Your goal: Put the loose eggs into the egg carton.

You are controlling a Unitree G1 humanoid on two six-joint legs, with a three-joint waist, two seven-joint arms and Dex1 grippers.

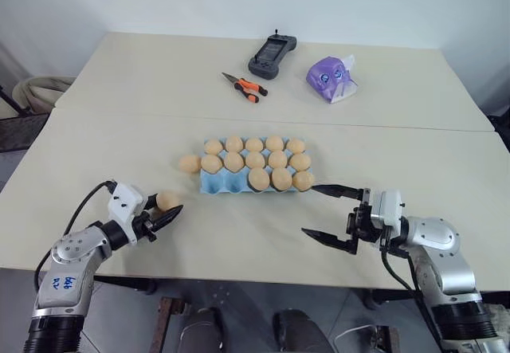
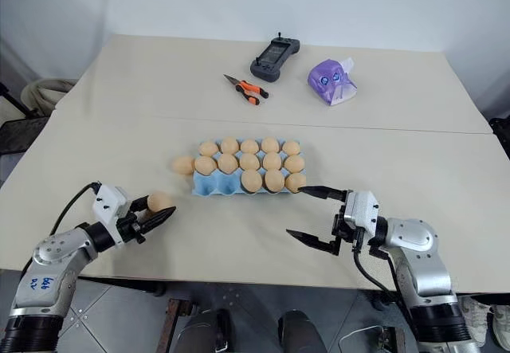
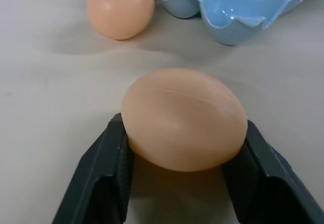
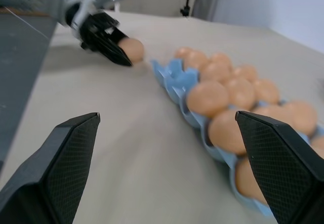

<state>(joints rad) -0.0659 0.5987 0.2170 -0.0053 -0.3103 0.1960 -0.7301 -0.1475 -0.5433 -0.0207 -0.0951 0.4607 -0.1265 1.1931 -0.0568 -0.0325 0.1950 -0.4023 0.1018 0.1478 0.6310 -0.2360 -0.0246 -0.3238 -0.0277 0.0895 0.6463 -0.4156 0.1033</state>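
One loose egg (image 1: pixel 166 199) is raised above the table at the front left, and my left gripper (image 1: pixel 170 209) is shut on it; in the left wrist view its black fingers (image 3: pixel 101 173) press both sides of the egg (image 3: pixel 185 118). A second loose egg (image 1: pixel 189 163) rests on the table against the left end of the light blue egg carton (image 1: pixel 213 182). Several eggs fill most of the carton's cups, while the front left cups are bare. My right gripper (image 1: pixel 310 209) stands open just in front of the carton's right end, holding nothing.
On the far half of the table lie orange-handled pliers (image 1: pixel 245 87), a black handheld controller (image 1: pixel 272 56) and a purple tissue pack (image 1: pixel 331 78). A seam runs across the table behind the carton. Both grippers are close to the table's front edge.
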